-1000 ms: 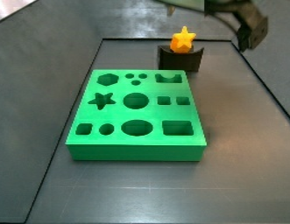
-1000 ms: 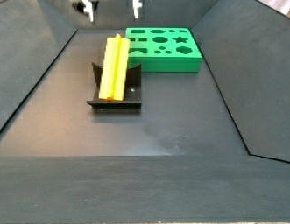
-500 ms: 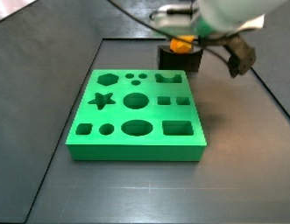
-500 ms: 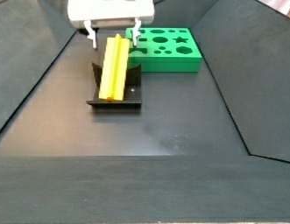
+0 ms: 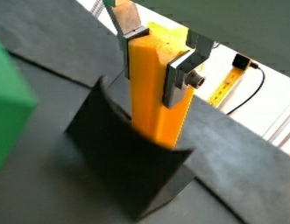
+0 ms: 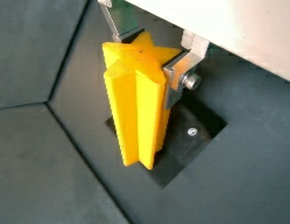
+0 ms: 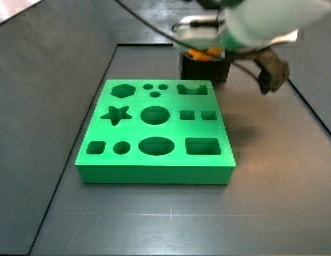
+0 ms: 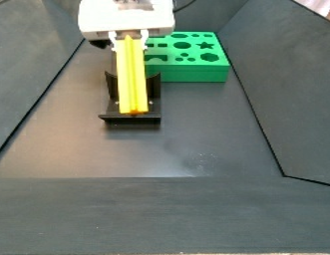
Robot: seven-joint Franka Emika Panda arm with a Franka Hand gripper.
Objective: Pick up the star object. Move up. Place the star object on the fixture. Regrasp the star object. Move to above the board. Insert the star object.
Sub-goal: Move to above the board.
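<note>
Pincer point(image 6: 145, 54): descended onto star object point(image 6: 137, 101) resting on fixture point(image 5: 123, 162); fingers flank its end, contact uncertain. Regrasp underway.

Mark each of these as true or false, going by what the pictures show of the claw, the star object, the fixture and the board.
1. The claw has its fingers on either side of the star object's end. True.
2. The star object sits in the board's star hole. False: it lies on the fixture, beside the board.
3. The board's holes are all empty. True.
4. The star object is blue. False: it is yellow-orange.
5. The fixture stands on top of the board. False: it stands on the dark floor next to it.
</note>
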